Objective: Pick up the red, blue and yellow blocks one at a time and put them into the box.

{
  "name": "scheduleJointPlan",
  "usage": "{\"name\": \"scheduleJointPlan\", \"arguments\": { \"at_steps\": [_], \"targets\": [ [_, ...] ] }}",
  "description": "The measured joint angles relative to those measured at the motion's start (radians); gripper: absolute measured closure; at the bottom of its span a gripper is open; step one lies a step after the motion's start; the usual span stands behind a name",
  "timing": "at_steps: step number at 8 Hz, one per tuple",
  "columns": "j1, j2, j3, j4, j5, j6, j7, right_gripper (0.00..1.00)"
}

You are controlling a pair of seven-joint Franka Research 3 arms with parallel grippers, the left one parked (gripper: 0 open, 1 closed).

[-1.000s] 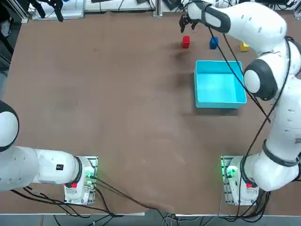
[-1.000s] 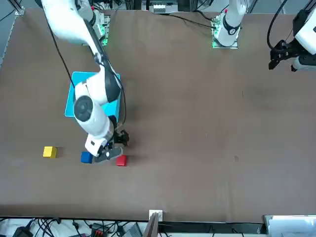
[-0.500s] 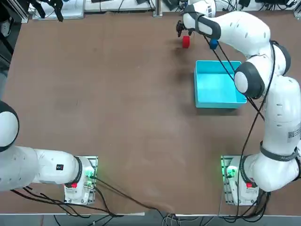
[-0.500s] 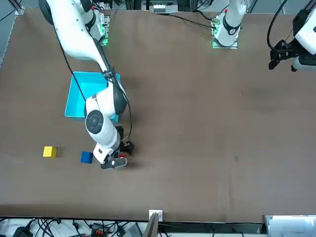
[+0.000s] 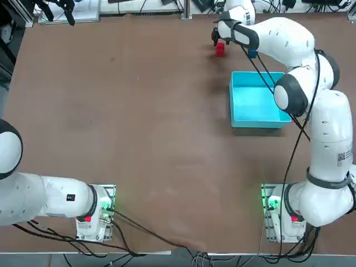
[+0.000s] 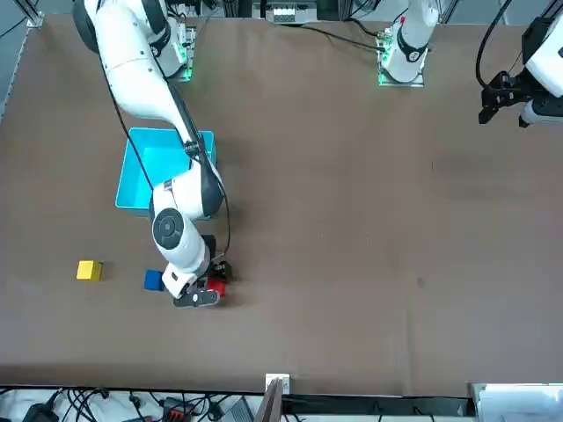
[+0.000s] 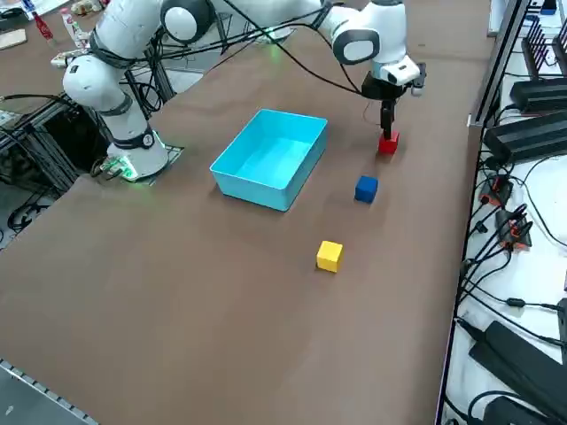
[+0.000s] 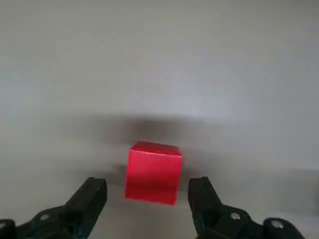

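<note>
The red block [image 8: 152, 172] sits on the brown table near its far edge, and also shows from the side [image 7: 388, 144] and from above [image 5: 220, 49]. My right gripper [image 8: 148, 185] is low over it and open, one finger [image 8: 94, 191] on each side with small gaps. The blue block [image 7: 366, 188] lies just to the right of the red one, and the yellow block [image 7: 330, 256] lies further right. In the top view my forearm hides the yellow block. The cyan box [image 7: 266, 190] stands nearer to my base than the blocks, with nothing in it.
The table's far edge runs close behind the red block, with cables and black equipment [image 7: 532, 133] beyond it. My own forearm [image 5: 278, 33] arcs above the blue block and the box's far wall. Broad bare tabletop [image 5: 139, 111] lies to the left.
My right gripper has come down and shifted slightly until its open fingers straddle the red block. The blocks and the box have not moved.
</note>
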Motion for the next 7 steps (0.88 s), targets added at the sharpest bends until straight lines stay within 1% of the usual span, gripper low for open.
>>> {"name": "scheduleJointPlan", "arguments": {
  "at_steps": [4, 7],
  "targets": [
    [0.022, 0.041, -0.019, 0.002, -0.003, 0.059, 0.019, 0.00],
    [0.022, 0.063, -0.031, 0.003, -0.003, 0.071, 0.021, 0.00]
  ]
}}
